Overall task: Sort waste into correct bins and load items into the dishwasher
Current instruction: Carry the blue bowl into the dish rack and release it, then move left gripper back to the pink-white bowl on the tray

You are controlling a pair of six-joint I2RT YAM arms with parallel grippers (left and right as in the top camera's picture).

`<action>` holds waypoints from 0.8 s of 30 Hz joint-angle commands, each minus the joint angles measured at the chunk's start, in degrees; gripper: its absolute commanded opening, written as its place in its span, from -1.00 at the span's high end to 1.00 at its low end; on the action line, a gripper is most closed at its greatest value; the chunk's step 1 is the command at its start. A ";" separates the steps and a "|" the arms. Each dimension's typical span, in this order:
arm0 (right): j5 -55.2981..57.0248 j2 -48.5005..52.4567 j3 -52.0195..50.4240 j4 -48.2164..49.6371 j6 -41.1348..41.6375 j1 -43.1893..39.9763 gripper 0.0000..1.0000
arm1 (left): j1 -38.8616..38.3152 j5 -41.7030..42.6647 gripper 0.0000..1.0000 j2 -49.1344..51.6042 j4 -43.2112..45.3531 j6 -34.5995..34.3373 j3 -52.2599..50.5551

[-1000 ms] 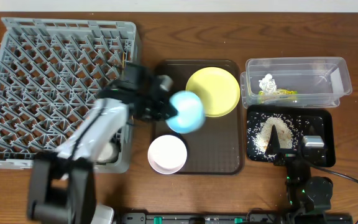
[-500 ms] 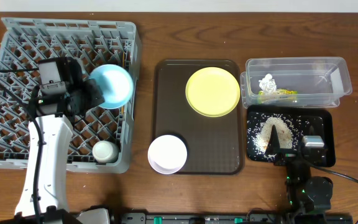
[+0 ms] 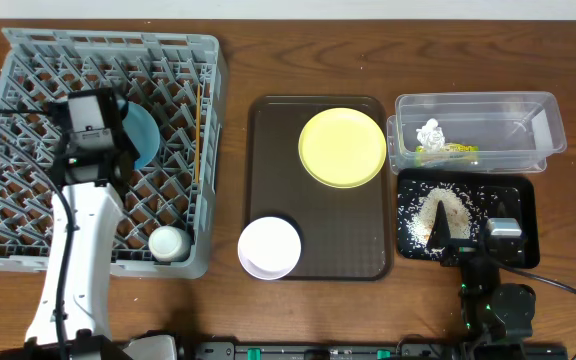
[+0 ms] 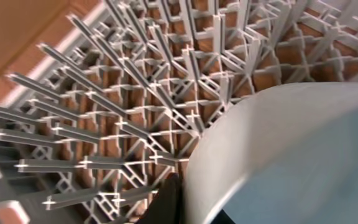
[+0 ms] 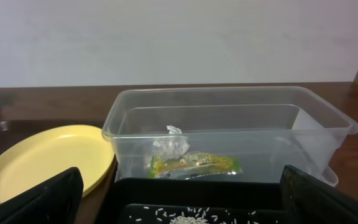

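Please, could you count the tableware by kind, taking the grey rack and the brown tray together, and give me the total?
Bowls: 2 (light blue round bowl, pinkish-white round bowl)
Plates: 1 (round yellow plate)
Cups: 1 (white cup)
Chopstick pairs: 1 (thin wooden chopsticks)
Total: 5

Left arm: white link, black joints. Right arm: black, green lights, black cable.

Ahead: clear tub holding a crumpled tissue and a green-orange wrapper. Yellow plate just left of it. Black tray nearest, with rice grains on it. My right gripper is spread wide.
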 commanded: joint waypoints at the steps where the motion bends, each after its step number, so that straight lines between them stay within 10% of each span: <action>1: 0.37 -0.31 -0.04 -0.15 0.59 -0.37 -0.99 | -2.60 -8.02 0.84 1.95 0.02 -0.31 0.66; 24: 0.37 -0.31 -0.04 -0.13 0.61 -0.37 -0.99 | -18.64 -43.43 0.85 12.61 -0.85 -1.70 0.70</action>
